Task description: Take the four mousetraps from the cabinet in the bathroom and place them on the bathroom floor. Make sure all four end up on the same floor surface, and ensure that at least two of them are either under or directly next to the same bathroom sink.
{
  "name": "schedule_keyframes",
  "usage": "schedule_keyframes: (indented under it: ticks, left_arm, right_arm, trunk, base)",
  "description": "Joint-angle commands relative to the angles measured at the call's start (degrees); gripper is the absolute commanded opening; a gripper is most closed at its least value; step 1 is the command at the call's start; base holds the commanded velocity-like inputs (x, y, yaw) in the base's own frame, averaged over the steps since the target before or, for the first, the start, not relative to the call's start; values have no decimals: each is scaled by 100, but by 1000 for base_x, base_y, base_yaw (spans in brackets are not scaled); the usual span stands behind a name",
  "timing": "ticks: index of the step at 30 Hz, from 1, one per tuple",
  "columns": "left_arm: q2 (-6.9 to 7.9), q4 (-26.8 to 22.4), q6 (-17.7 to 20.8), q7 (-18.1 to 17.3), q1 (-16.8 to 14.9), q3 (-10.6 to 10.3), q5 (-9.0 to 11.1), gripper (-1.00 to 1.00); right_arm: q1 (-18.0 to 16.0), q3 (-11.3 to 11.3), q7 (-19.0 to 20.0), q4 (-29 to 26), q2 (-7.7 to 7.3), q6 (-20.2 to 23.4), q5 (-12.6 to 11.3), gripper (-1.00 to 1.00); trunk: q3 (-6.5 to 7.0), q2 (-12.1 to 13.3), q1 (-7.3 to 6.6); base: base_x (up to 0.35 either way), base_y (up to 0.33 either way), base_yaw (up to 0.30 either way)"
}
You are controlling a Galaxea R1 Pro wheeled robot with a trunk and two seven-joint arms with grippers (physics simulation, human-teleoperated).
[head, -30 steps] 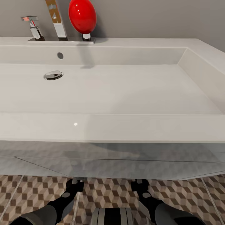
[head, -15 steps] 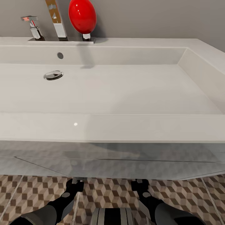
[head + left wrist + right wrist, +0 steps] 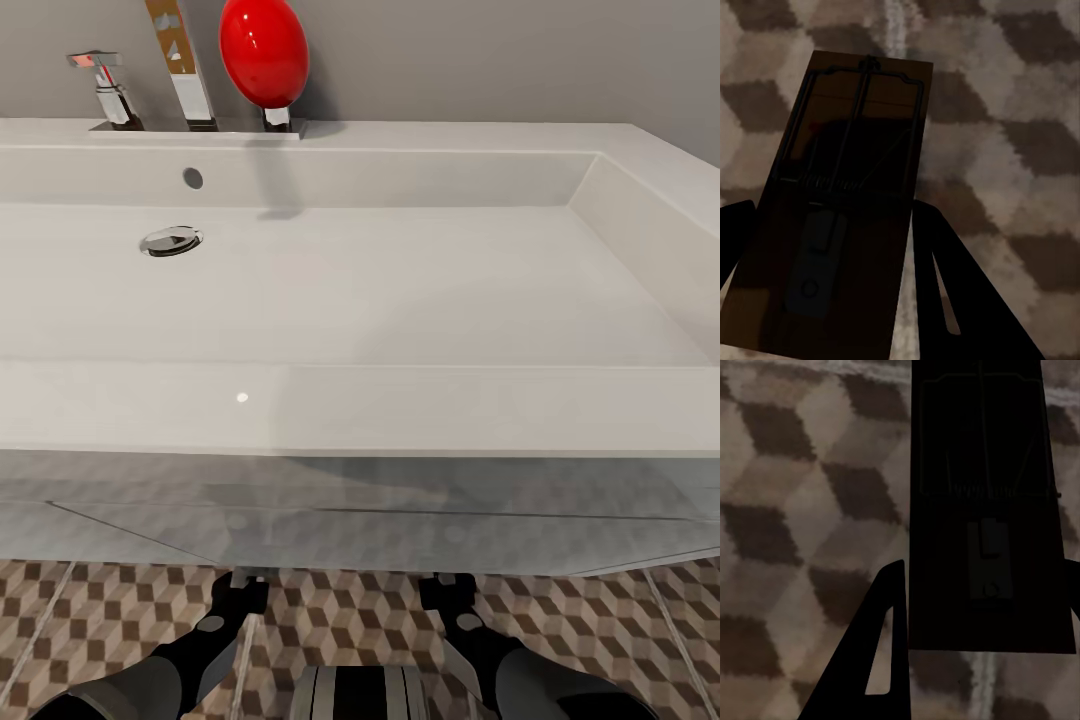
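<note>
**Inspector:** Status of both arms at the sink (image 3: 400, 410)?

**Assistant:** Both reach low under its near edge. The left gripper (image 3: 825, 225) has a mousetrap (image 3: 844, 187) lying between its dark fingers (image 3: 952, 300), which flank the long sides of the board. The right gripper (image 3: 979, 607) shows a second mousetrap (image 3: 990, 510) the same way, with one finger (image 3: 874, 660) just beside its edge. Whether the fingers press the boards or merely stand beside them, I cannot tell.

**Inspector:** Where do the traps sit relative to the goal?

**Assistant:** Each is over the bathroom floor (image 3: 350, 610), close to the tiles and apparently beneath the basin's front. Contact with the tiles is not resolvable.

**Inspector:** Recommended handling for the step in hand?

**Assistant:** In my judgement this is the set-down. Lower until each board lies flat, part the fingers evenly so neither board is dragged, then withdraw straight back, minding the basin's underside above.

**Inspector:** Materials?

**Assistant:** The traps are thin, flat brown wooden rectangles carrying a wire bow, coil spring and small catch plate; rigid and light, likely to slide on smooth tile. The floor has a brown, beige and white cube print with pale grout lines. The basin is glossy white, rectangular, with a chrome drain (image 3: 171, 240) and tap (image 3: 180, 65), and a red glossy egg-shaped object (image 3: 264, 52) at the far ledge
</note>
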Motion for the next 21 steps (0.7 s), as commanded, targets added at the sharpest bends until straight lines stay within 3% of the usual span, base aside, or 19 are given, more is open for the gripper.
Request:
schedule_keyframes:
  ticks: [1,21]
  left_arm:
    - [-5,0,-11,49,-2,-54,9,-100]
    - [-22,-66,-3,49,-2,-59,10,-100]
  right_arm:
    - [-4,6,-42,-7,2,26,54,-100]
    - [-6,14,-41,-31,4,107,56,-100]
  trunk:
    - [-3,-1,-1]
    - [-3,-1,-1]
  base:
    - [0,0,0]
    - [0,0,0]
